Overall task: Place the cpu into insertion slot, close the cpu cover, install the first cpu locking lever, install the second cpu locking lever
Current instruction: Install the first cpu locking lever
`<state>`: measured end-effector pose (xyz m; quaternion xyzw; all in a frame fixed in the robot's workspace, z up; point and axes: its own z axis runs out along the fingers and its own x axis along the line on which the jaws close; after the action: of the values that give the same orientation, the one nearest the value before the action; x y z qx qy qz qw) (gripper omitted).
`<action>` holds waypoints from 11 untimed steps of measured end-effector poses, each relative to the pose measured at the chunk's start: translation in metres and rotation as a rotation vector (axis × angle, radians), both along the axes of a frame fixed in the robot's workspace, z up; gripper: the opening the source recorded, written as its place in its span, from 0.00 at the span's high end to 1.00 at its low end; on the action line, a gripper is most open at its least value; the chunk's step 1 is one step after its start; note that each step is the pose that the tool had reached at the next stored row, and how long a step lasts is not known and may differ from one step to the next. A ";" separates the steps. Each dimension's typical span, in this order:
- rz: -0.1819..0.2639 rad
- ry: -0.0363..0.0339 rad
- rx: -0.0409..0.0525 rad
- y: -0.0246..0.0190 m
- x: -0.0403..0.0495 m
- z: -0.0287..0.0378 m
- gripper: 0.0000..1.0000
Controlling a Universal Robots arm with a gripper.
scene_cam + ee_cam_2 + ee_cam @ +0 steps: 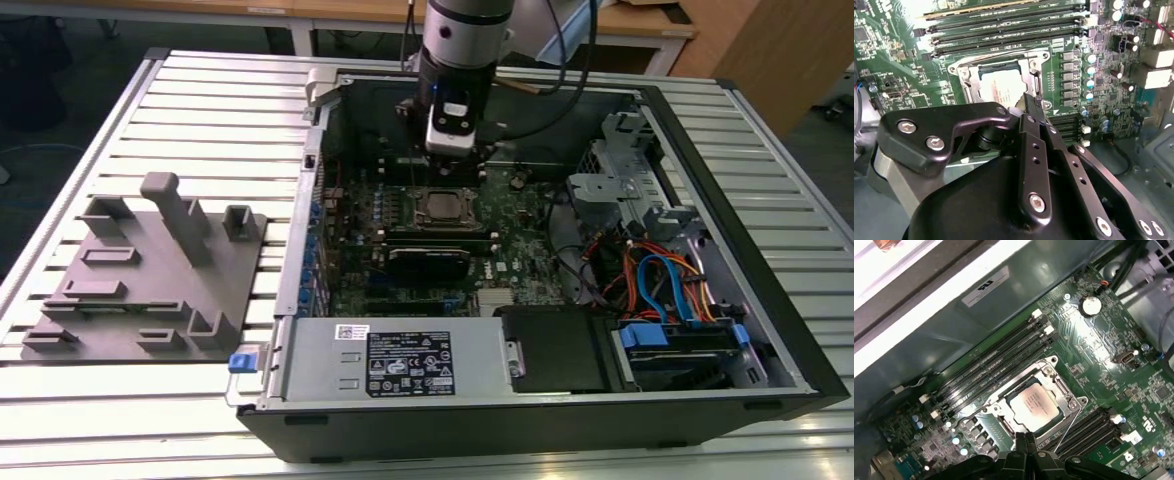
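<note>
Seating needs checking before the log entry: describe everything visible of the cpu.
The cpu is a small flat square chip with a dull silver-grey metal top carrying faint print. It lies level on the green motherboard, showing through the square cut-out of the silvery cpu cover, which lies down around its edges. The shut hand hangs close by one edge; contact cannot be told.

On the worktop (200, 110), the fixture block (147, 270) lies by the exterior view's left edge and the open computer case (787, 340) takes the middle and right, with its motherboard (350, 270) carrying the cpu (1033, 403) in the insertion slot (1069, 401) between memory slots (999, 357), the gripper (451, 158) above the slot's far side, and the power supply (400, 362) along the case's near edge.
</note>
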<state>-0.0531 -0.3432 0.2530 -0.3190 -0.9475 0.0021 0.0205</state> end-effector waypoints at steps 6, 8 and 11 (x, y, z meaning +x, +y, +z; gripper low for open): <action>0.069 -0.0055 0.0025 0.0000 0.0000 -0.0008 0.90; 0.094 -0.0057 0.0076 0.0000 0.0000 -0.0013 0.90; 0.131 -0.0060 0.0183 0.0000 0.0000 -0.0021 0.90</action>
<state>-0.0531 -0.3432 0.2508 -0.2563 -0.9664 -0.0062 0.0204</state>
